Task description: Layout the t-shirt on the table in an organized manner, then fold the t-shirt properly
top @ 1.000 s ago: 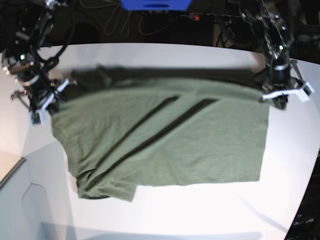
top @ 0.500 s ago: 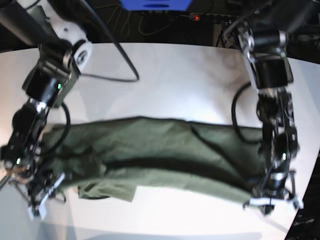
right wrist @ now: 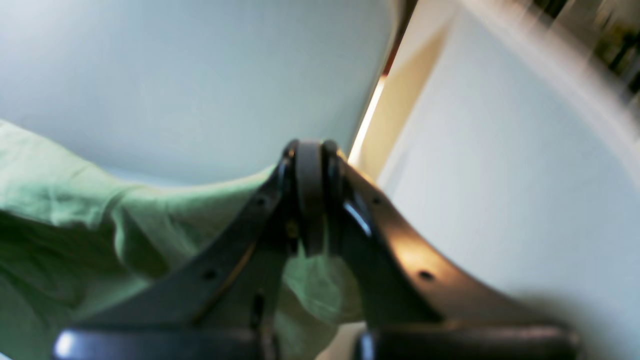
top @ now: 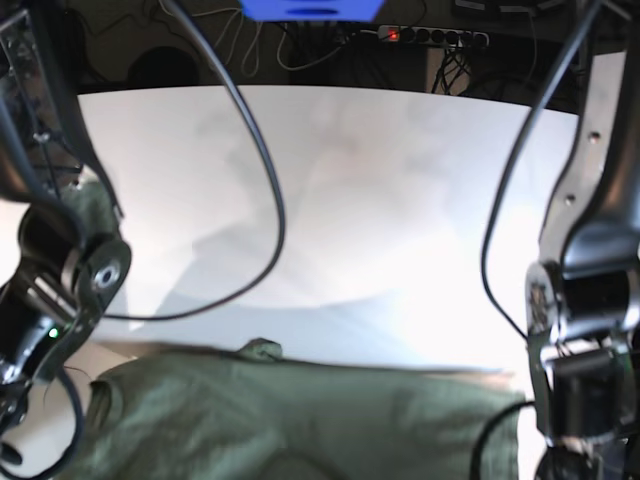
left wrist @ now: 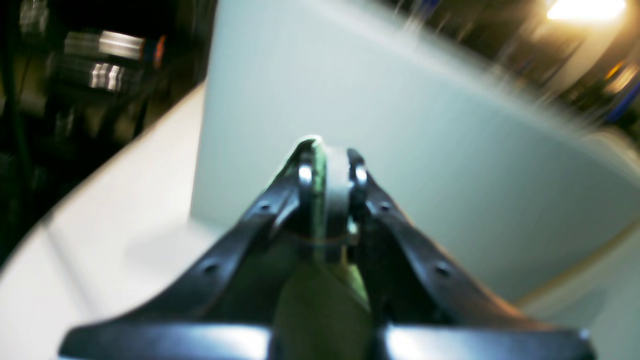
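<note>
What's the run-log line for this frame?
left tool: shut on t-shirt | right tool: shut on t-shirt | shirt: bunched at near table edge | fold: not done

- T-shirt (top: 300,420) spread along the near edge of the counter (top: 330,200), running nearly the whole width of the base view; far half of the counter bare.
- Small bump of cloth on the shirt's far edge, left of centre.
- Right arm at base-view left, left arm at base-view right, both over the near corners, one at each end of the shirt.
- Right gripper (right wrist: 311,200): cloth between its jaws, the shirt trailing off to the left in the wrist view.
- Left gripper (left wrist: 327,200): cloth pinched between its jaws, counter beyond.
- Power strip (top: 432,36) behind the counter's far edge.
</note>
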Robot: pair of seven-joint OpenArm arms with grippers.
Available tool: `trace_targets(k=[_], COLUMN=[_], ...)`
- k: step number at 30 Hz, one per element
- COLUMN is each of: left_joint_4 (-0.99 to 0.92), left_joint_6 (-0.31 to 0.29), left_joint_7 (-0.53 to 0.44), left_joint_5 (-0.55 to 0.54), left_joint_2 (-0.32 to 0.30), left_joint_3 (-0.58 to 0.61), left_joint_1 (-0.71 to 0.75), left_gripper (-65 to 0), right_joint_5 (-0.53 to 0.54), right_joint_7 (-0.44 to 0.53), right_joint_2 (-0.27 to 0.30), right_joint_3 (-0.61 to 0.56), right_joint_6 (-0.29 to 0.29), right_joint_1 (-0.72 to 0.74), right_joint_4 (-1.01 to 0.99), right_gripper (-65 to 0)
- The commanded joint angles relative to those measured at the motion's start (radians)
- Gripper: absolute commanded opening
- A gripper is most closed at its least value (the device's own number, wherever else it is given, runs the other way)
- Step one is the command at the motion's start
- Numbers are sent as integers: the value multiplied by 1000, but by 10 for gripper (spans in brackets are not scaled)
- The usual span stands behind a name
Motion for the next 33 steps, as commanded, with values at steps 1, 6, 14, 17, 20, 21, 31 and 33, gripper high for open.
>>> trace_targets(k=[1,6,14,17,20,21,31,33], left_joint_4=[19,206,611,712,780,804,962,967], left_joint_6=[-4,-4,-4,-4,-6,-6,-6,-6], left_joint_7=[-24,-13,136,137,136,136,134,136], left_joint_5=[-1,-2,4,-2,-4,-5,-302,-351], left_joint_2=[-2,-8,-45,-52,-42,-40,37,43], left_joint_3=[3,3,-9,-66,-144,-160,-467,-523], left_joint_1=[-57,-9,340,528,726,785,1324,1402], left_gripper=[-649,-649,-649,-649,-649,-649,-649,-649], right_joint_5=[16,103,229,298,370,398,587,587], right_joint_7=[26,-3,-49,-41,-38,-37,163,196], right_joint_2=[9,9,-22,-39,-48,-50,-51,-51], right_joint_3=[-2,-2,-8,-7,-2,-2,-2,-2], right_joint_6=[3,3,3,3,3,3,3,3], right_joint_1=[46,-12,-307,-469,-650,-716,-1275,-1336], right_joint_4=[22,160,393,473,567,596,708,709], right_gripper=[-650,-650,-650,-650,-650,-650,-650,-650])
